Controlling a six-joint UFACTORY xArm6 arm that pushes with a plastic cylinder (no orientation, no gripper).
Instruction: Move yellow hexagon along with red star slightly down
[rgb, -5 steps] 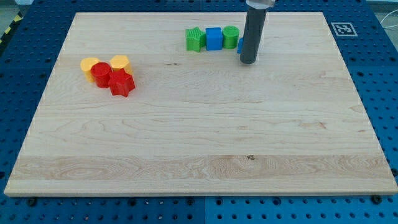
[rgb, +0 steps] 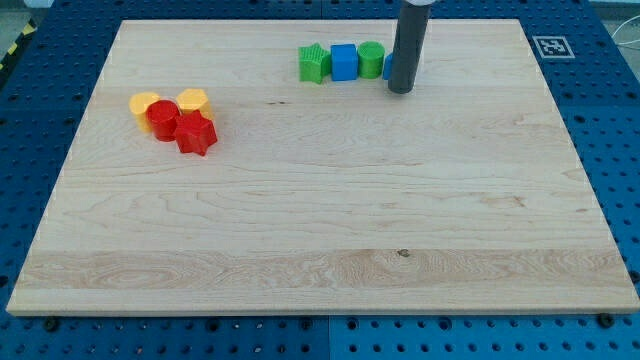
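Note:
The yellow hexagon (rgb: 192, 101) sits at the view's upper left, touching the red star (rgb: 197, 134) just below it. A red round block (rgb: 163, 117) and another yellow block (rgb: 145, 104) crowd against them on their left. My tip (rgb: 400, 89) is far off to the right, near the view's top, just right of the row of green and blue blocks. The rod hides most of a blue block (rgb: 387, 68) behind it.
A row stands at the top centre: a green star-like block (rgb: 314, 63), a blue cube (rgb: 344, 62) and a green round block (rgb: 371, 59). The board's top edge (rgb: 250, 21) runs close above them.
My tip has moved slightly up the view, closer to the right end of the green and blue row. No block has moved.

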